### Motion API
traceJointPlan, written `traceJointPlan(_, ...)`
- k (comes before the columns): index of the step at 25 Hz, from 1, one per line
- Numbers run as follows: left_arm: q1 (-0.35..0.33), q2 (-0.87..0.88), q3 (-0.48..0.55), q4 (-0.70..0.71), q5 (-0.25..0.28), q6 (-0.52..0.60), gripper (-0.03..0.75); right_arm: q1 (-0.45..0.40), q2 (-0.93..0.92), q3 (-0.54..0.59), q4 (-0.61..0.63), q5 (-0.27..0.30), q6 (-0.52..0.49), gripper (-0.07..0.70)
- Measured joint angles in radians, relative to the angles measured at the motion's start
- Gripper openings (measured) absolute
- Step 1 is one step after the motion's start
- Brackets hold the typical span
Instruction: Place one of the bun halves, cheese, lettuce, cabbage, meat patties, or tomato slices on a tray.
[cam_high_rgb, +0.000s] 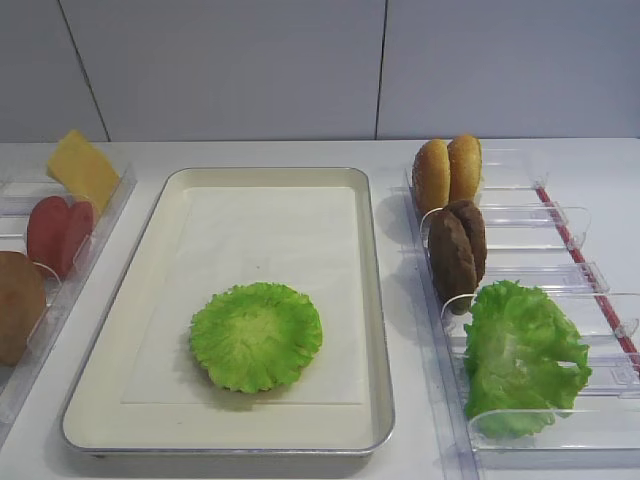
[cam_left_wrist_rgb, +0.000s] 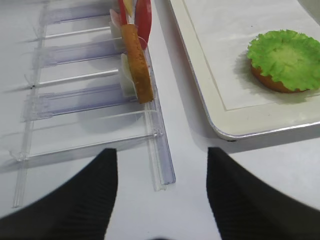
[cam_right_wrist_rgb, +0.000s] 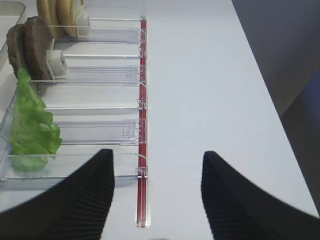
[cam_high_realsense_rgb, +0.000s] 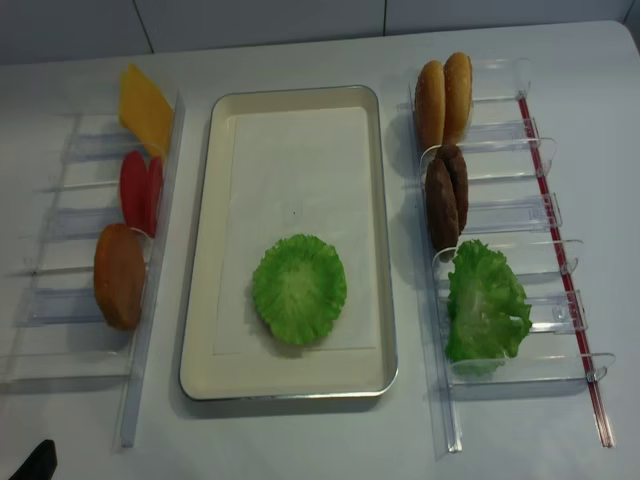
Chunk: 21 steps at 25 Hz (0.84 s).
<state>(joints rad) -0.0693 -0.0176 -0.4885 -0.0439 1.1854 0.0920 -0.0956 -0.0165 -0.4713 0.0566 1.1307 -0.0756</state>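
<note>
On the tray (cam_high_rgb: 368, 300) liner, lettuce (cam_high_rgb: 256, 335) caps a bun half (cam_left_wrist_rgb: 265, 83). Both grippers, right (cam_right_wrist_rgb: 157, 172) and left (cam_left_wrist_rgb: 162, 172), gape empty outside it. Risk: next drop nudges the frilly leaf askew.

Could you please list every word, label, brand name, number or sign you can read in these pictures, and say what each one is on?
None: no readable text shows in any view.
The tray, its paper liner, the lettuce and the clear racks bear no print.
The red strip along the right rack is plain colour, without marks.
</note>
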Motion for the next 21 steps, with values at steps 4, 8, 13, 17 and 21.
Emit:
traceJointPlan(4,0.0,0.0,0.0,0.0,0.0,0.0,0.387,0.0,0.0,0.0,0.0,0.0,0.012,0.43)
traceJointPlan(8,0.0,0.0,0.0,0.0,0.0,0.0,0.387,0.0,0.0,0.0,0.0,0.0,0.016,0.43)
traceJointPlan(13,0.0,0.0,0.0,0.0,0.0,0.0,0.387,0.0,0.0,0.0,0.0,0.0,0.02,0.43)
traceJointPlan(17,0.0,0.0,0.0,0.0,0.0,0.0,0.387,0.0,0.0,0.0,0.0,0.0,0.022,0.43)
traceJointPlan(21,0.0,0.0,0.0,0.0,0.0,0.0,0.387,0.0,0.0,0.0,0.0,0.0,0.022,0.43)
